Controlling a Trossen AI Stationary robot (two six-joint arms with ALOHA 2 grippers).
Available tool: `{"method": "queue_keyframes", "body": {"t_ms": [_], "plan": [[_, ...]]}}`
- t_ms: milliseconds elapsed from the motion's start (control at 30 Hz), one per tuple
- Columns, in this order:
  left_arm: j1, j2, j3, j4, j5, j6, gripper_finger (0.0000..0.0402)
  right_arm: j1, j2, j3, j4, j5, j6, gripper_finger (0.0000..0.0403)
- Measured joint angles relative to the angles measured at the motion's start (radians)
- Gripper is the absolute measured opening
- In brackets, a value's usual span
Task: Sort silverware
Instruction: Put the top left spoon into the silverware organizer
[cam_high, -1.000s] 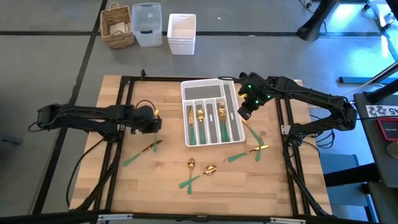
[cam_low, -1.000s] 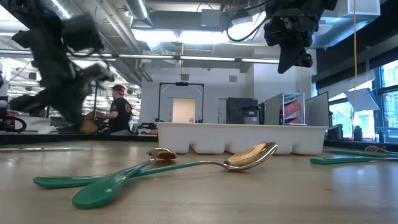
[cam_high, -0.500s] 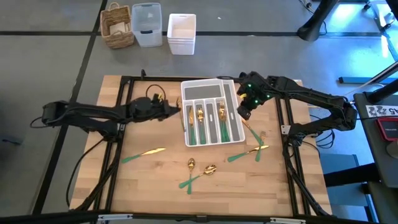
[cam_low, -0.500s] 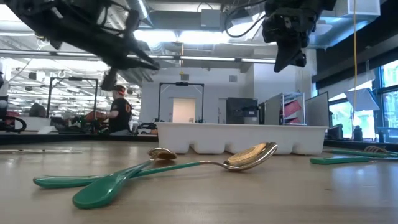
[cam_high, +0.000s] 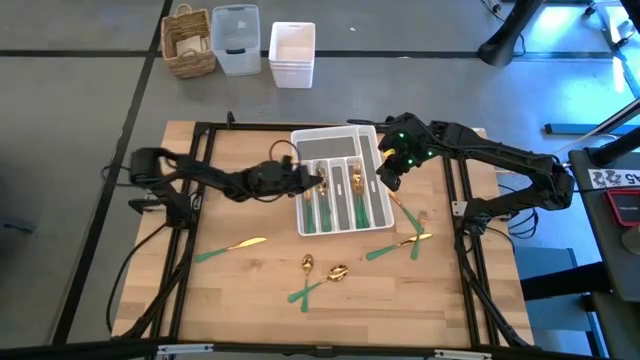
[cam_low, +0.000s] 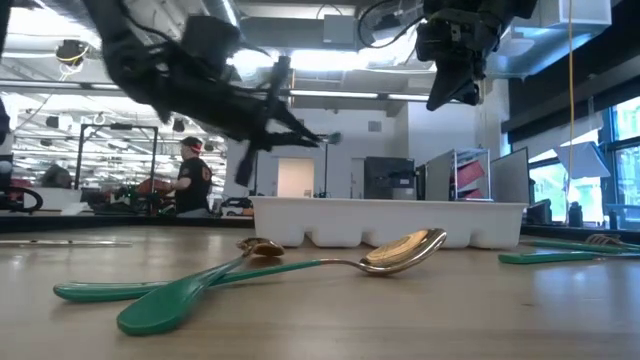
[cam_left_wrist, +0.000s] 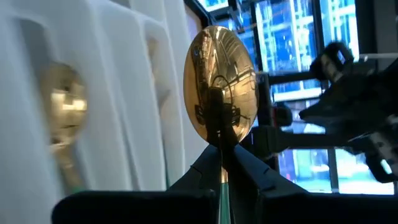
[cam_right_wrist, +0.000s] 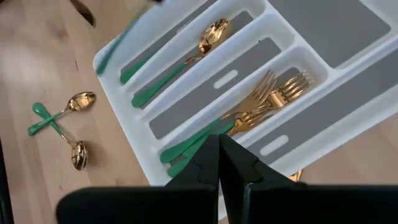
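High view, left to right: my left tool (cam_high: 318, 181) is clamped on a gold-headed spoon (cam_left_wrist: 220, 93), over the left slots of the white cutlery tray (cam_high: 375, 140). The spoon's long axis runs near-far, bowl toward the far side, along the slots, which run near-far. It likely needs no turning before release. My right tool (cam_high: 386, 178), fingers together and empty, hovers at the tray's right edge.

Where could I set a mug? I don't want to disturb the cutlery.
Bare wood: the front-left corner below the lone knife, and the back-left of the table. Crowded: around the cutlery tray, the crossed spoons, the right-side pieces.
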Motion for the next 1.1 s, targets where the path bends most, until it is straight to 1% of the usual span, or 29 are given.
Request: {"method": "queue_keyframes", "body": {"t_ms": [167,267,367,567,900,1000,1100], "plan": [[0.0,0.113,0.09,-0.021,0.008,0.002,0.0014,0.0,0.0,0.0,0.0,0.0,0.0,0.0005],[0.0,0.147,0.118,-0.063,0.029,-0.001,0.0015,0.0,0.0,0.0,0.0,0.0,0.0,0.0005],[0.0,0.168,0.119,-0.062,0.059,0.001,0.0016,0.0,0.0,0.0,-0.001,0.0,-0.001,0.0005],[0.0,0.174,0.109,-0.106,0.063,0.001,0.0016,0.001,0.0,0.0,-0.001,-0.001,-0.001,0.0005],[0.003,0.129,0.114,0.013,0.068,0.002,0.0017,0.0,0.0,0.0,-0.007,-0.001,-0.001,0.0005],[0.008,0.114,0.113,-0.002,0.084,0.006,0.0017,0.0,0.0,0.0,-0.008,-0.001,-0.001,0.0005],[0.02,0.078,0.113,-0.011,0.122,0.031,0.0016,0.0,0.0,0.0,-0.007,-0.001,-0.001,0.0005]]}}
